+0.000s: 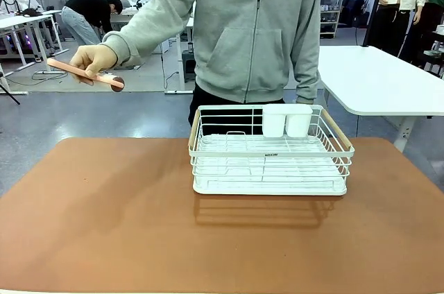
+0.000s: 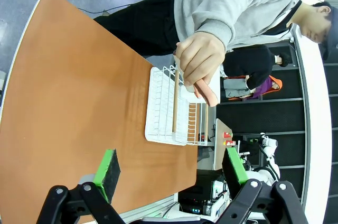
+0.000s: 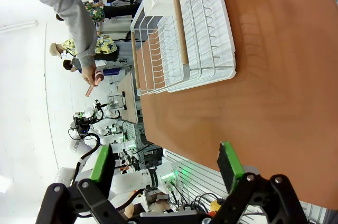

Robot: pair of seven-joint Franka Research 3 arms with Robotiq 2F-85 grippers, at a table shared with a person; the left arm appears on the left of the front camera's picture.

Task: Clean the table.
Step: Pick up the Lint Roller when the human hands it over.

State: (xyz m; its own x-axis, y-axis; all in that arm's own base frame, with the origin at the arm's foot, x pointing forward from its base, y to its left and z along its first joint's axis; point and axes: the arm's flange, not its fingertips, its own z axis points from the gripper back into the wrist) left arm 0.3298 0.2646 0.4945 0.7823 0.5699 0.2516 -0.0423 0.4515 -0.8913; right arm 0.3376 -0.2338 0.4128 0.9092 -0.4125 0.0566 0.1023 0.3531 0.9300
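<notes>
The table [image 1: 104, 211] has a white rack [image 1: 270, 162] on it. A hand [image 1: 97, 59] holds out a pink spoon [image 1: 87, 72]. The left fingers [image 2: 107, 174] and right fingers [image 3: 100, 163] are wide and empty. Next, I think, the left one should take the spoon.

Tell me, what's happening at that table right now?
Both open, empty: left gripper, right gripper. On the table: a white rack. Beyond it, a person's hand holds a pink spoon in the air.

Matt, smooth table [image 1: 104, 211]; white-coated wire rack [image 1: 270, 188], wooden handles [image 1: 336, 132].
</notes>
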